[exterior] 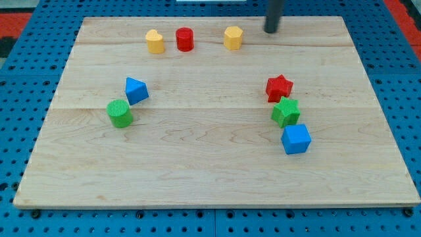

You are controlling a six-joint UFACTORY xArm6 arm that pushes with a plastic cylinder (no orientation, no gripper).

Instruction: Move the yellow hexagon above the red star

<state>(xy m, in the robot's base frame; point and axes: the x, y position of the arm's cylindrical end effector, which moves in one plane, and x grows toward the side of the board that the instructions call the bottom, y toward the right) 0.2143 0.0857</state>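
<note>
The yellow hexagon (233, 37) stands near the view's top, right of centre. The red star (279, 87) lies lower and to the right, at the view's right middle. My tip (271, 30) is at the top of the board, just right of the yellow hexagon and apart from it, well above the red star.
A red cylinder (185, 39) and a yellow block (155, 41) stand left of the hexagon. A green star (286, 112) and a blue cube (296, 139) lie below the red star. A blue block (136, 90) and a green cylinder (120, 113) sit at the left. The wooden board (210, 178) rests on a blue pegboard.
</note>
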